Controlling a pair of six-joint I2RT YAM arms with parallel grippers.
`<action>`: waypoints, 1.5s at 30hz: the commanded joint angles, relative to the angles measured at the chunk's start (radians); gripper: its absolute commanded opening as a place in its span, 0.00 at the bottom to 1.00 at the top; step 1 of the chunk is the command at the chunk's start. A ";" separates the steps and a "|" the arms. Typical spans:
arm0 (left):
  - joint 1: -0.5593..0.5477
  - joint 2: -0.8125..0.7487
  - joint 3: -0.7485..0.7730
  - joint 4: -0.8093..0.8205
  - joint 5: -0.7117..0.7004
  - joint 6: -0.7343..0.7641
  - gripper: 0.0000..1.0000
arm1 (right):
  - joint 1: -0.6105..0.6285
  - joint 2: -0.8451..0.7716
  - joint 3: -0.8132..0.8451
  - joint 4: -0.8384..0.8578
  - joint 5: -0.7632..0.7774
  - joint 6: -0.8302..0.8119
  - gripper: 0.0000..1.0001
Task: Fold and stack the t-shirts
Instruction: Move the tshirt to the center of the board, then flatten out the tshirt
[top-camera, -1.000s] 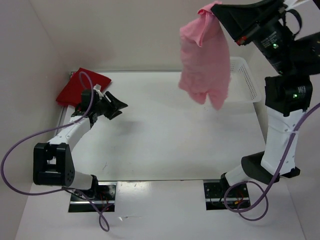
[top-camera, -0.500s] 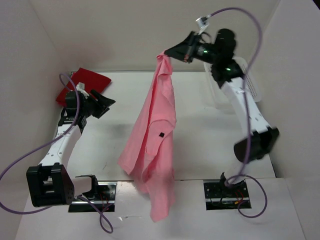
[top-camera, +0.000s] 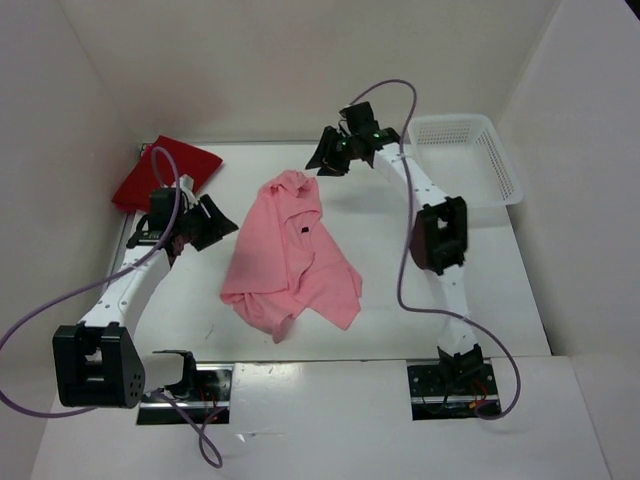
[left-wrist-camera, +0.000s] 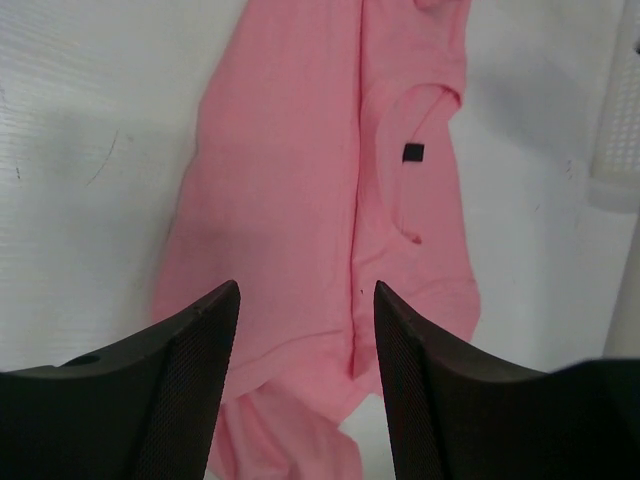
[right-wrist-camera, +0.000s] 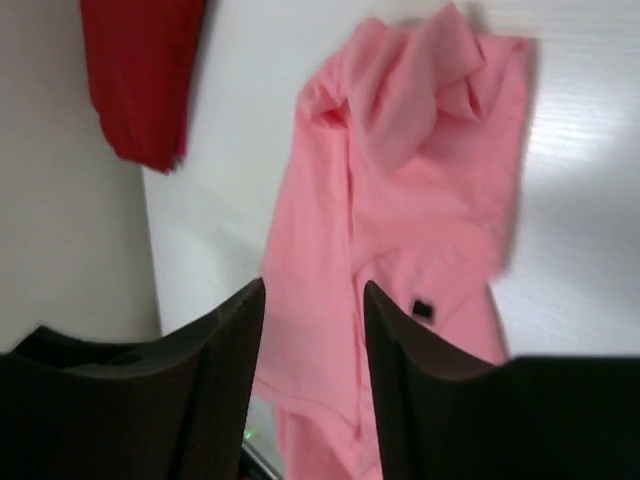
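light pink t-shirt lies rumpled at centre; dark red t-shirt lies folded flat, far left corner.

left tool | jaws apart, empty | light pink t-shirt rumpled on table

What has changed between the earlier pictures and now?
The right gripper carried the pink t-shirt down from high in the air and let it go; it now lies crumpled on the table, that gripper open. The left gripper stayed open and empty; the red t-shirt and the basket did not move.
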 joint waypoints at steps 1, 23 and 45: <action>-0.049 0.011 -0.013 -0.054 -0.066 0.069 0.64 | -0.003 -0.405 -0.474 0.185 0.098 -0.078 0.51; -0.216 -0.133 -0.171 -0.182 -0.354 -0.159 0.87 | 0.151 -0.552 -1.176 0.500 -0.040 -0.046 0.45; -0.178 0.023 -0.270 0.027 -0.255 -0.166 0.54 | 0.019 -0.073 -0.527 0.299 0.151 -0.136 0.58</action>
